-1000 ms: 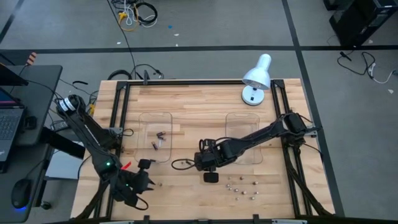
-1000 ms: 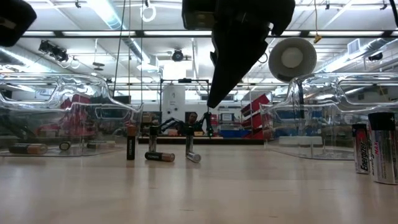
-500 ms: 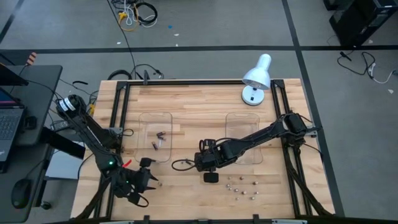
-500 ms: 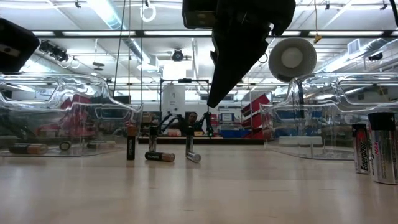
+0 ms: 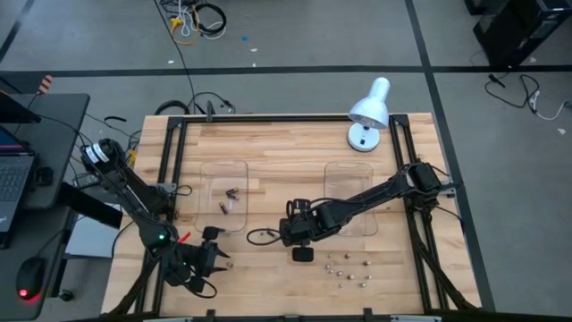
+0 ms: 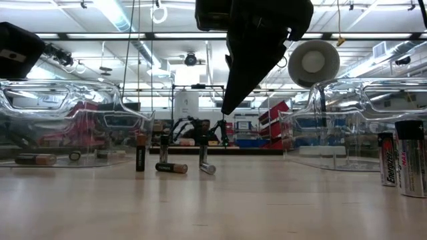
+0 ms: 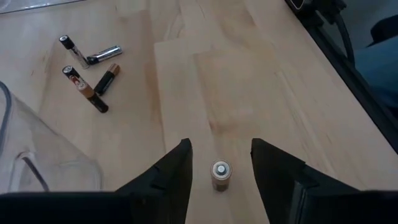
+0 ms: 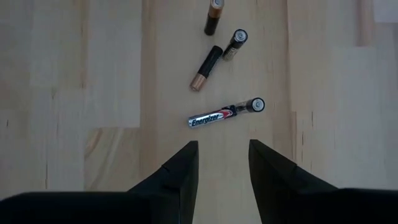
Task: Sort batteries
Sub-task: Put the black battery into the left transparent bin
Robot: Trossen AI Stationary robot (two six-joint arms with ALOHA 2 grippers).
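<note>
The left claw [image 7: 221,163] now stands open at the lower left of the surface [image 5: 286,143], its fingers parted on either side of one upright battery [image 7: 220,173] that it has just let go or not yet gripped. The right claw [image 8: 221,163], also open and empty, hovers at the middle above a silver battery [image 8: 226,112] lying flat. More batteries [image 5: 349,269] wait at the lower right; a few already lie in the left tray [image 5: 223,165].
</note>
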